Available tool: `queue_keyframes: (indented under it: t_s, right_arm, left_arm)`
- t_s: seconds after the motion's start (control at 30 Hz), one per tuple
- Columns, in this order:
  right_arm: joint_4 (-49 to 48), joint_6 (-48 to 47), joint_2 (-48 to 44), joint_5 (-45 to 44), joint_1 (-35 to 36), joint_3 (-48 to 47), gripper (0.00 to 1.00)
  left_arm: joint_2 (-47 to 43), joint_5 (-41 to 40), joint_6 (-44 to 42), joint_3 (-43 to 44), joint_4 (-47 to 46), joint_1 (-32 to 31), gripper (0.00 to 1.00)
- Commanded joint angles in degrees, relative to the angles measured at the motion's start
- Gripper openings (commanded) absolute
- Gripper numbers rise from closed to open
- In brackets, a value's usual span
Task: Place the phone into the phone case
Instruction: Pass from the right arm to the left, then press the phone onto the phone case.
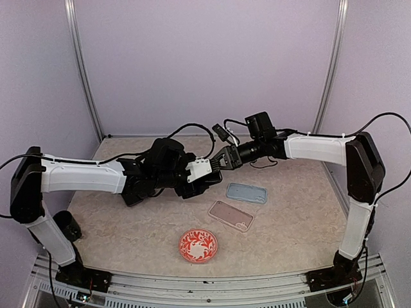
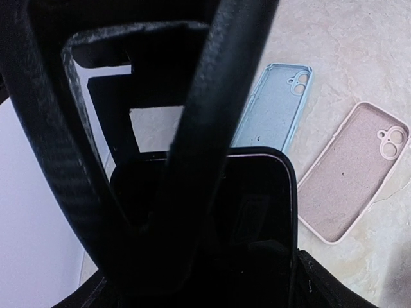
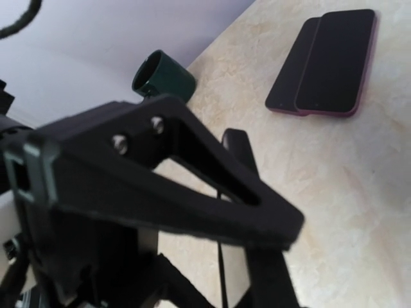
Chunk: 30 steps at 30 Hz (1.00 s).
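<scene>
Top external view first: how far along is the task being judged?

— Barely begun, since nothing is being seated in a case yet. A blue case (image 1: 246,192) and, just nearer, a pink case (image 1: 231,215) are lying on the bench (image 1: 289,237), and both are being left empty. The left fingers (image 1: 204,169) and the right fingers (image 1: 225,157) are being held tip to tip above the bench, behind the cases. The phone is not being made out from here. A red patterned plate (image 1: 198,246) and a dark cup (image 1: 67,224) are being left aside.

Left wrist view, then: where is the phone being kept?

— The phone (image 2: 257,218) is being shown dark and off the bench, with its near end running down to the base of the left fingers. It is being judged as gripped by them. Both cases are being seen beyond it, hollow side up and apart from it.

Right wrist view?

— The right fingers are being shown blurred and close up. Whether they are parted or closed cannot be told, and nothing is being seen held in them. Two dark flat slabs (image 3: 327,61) with a purple edge are lying on the bench, and what they are is not being settled.

Is any writing being read?

— None. No brand or label is being shown in any view.

What is being left to do?

— By judgement, nearly everything. The phone is waiting to be carried to a case, lined up and pressed in.
</scene>
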State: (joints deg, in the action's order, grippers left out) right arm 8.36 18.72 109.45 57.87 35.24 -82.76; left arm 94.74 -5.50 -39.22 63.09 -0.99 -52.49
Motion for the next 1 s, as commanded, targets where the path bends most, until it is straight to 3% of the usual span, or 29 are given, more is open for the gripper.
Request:
queue_keyframes:
  t_s: [0.0, 0.47, 0.97]
  right_arm:
    - [-2.0, -0.4, -5.0, 0.7, -1.6, 1.8, 0.54]
    - [-5.9, 1.0, -9.9, 0.1, -1.7, 13.0, 0.52]
    - [-7.4, 2.6, -7.2, -2.6, -1.2, 13.6, 0.53]
  left_arm:
    - [0.2, -1.4, 0.8, 1.4, 0.0, 0.2, 0.26]
    - [-1.3, -2.4, 1.0, 1.2, -0.8, 1.1, 0.25]
    - [-1.6, -2.5, 1.6, 0.8, -1.5, 1.2, 0.21]
